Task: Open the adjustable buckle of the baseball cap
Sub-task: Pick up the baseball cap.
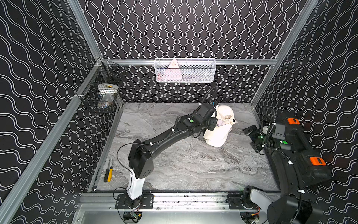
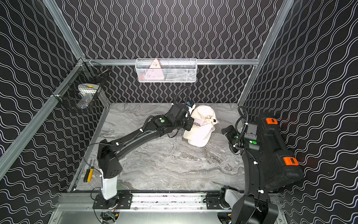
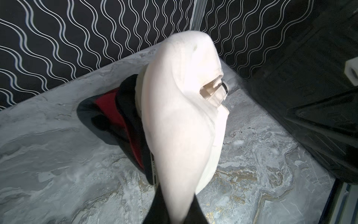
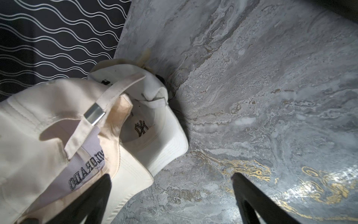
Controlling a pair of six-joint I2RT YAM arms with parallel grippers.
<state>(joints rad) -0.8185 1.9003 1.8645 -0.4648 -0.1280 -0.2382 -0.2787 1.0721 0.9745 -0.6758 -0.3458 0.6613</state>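
While left claw (image 3: pixel 175 211) pinches cap (image 1: pixel 219 133) | case (image 1: pixel 298 147) behind spread right claw (image 1: pixel 251 140)

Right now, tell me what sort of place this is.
Probably a robot test cell: an aluminium frame with patterned black walls encloses a marble-look table, and two robot arms, the left arm and the right arm, are mounted on a rail at its front edge.

NY monogram (image 4: pixel 141 128) inside baseball cap (image 4: pixel 29 126)
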